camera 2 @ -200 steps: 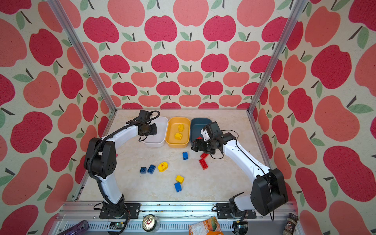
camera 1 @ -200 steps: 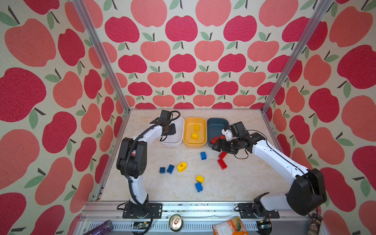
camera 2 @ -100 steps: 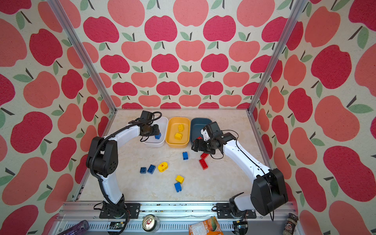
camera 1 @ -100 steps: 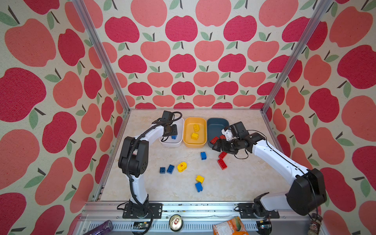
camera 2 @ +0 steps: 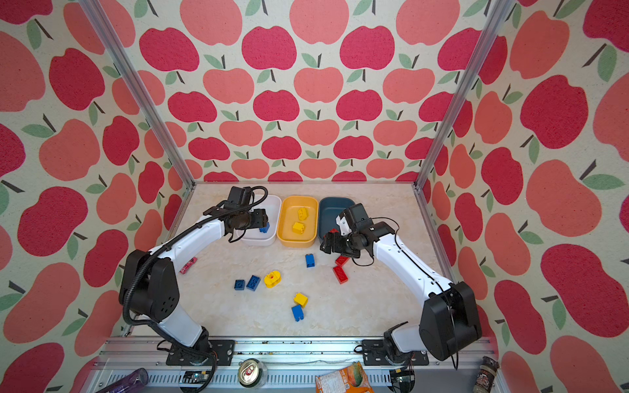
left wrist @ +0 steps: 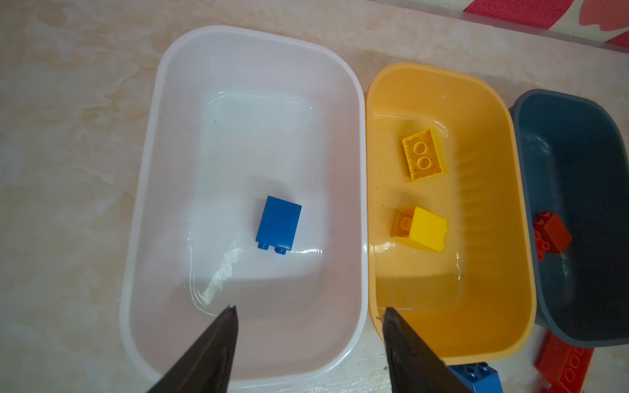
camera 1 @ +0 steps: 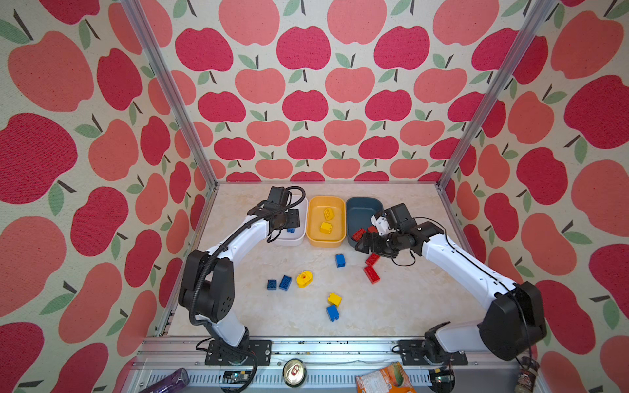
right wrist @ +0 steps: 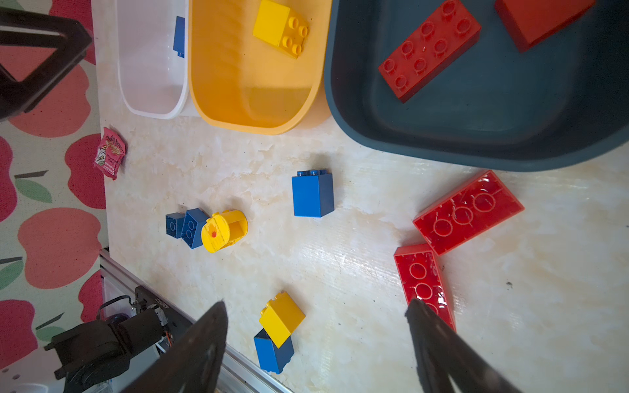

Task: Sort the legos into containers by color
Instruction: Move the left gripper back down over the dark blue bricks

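Marble tabletop point(camera 1: 408, 306): left claw point(left wrist: 310, 309) spread, empty, above blue brick point(left wrist: 279, 223) in white tub point(left wrist: 143, 204); right claw point(right wrist: 316, 303) spread, empty, near red bricks point(right wrist: 468, 211). We judge bricks light, rigid, slick; pinch flat sides.

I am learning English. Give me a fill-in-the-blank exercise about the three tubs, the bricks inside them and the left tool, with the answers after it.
1. The white tub holds one ___ brick.
2. The orange tub holds ___ yellow bricks.
3. The bricks in the dark blue tub are ___.
4. The left tool, above the white tub, is empty and ___.

Answers: blue; two; red; open
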`<state>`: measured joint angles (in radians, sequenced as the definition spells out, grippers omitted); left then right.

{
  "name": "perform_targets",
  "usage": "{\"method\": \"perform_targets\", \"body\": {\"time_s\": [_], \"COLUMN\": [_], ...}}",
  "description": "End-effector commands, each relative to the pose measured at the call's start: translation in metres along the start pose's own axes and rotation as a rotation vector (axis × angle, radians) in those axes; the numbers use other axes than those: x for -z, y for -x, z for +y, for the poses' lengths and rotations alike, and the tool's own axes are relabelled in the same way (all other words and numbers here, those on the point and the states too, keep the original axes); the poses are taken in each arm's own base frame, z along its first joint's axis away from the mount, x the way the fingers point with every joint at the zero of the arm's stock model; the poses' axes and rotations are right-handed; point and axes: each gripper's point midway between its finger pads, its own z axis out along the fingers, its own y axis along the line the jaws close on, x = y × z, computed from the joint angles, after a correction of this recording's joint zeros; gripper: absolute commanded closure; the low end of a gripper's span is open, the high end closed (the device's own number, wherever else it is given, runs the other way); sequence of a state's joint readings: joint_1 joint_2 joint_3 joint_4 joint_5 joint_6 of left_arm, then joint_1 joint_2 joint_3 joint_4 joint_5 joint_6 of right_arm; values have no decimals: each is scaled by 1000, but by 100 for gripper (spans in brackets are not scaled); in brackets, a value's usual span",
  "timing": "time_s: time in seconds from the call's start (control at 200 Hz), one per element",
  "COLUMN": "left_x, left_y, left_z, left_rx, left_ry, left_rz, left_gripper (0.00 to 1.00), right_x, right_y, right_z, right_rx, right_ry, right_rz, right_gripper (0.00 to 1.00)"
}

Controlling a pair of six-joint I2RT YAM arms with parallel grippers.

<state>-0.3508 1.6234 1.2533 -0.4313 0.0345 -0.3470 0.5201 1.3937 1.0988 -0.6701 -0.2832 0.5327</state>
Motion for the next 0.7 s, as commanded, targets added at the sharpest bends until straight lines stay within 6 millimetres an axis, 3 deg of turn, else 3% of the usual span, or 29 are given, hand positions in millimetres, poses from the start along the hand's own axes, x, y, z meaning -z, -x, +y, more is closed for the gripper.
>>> {"method": "perform_targets", "body": {"time_s": [0.0, 0.325, 0.53, 0.695], "left_x": [21, 66, 77, 75], "left_y": [-27, -103, -156, -191], "left_z": [11, 25, 34, 41], "left_rx": [4, 3, 61, 103], "left_ry": [38, 70, 104, 147], "left_rz": [39, 156, 273, 357], "left_gripper": [26, 16, 16, 17], "right_x": [3, 7, 8, 7], "right_y": [-4, -11, -16, -18], "right_z": [-1, -3, -5, -7], "right_rx": [-18, -19, -20, -21], "right_ry": [8, 2, -3, -5], "right_rz": [11, 22, 27, 32], "right_gripper": [15, 14, 14, 14]}}
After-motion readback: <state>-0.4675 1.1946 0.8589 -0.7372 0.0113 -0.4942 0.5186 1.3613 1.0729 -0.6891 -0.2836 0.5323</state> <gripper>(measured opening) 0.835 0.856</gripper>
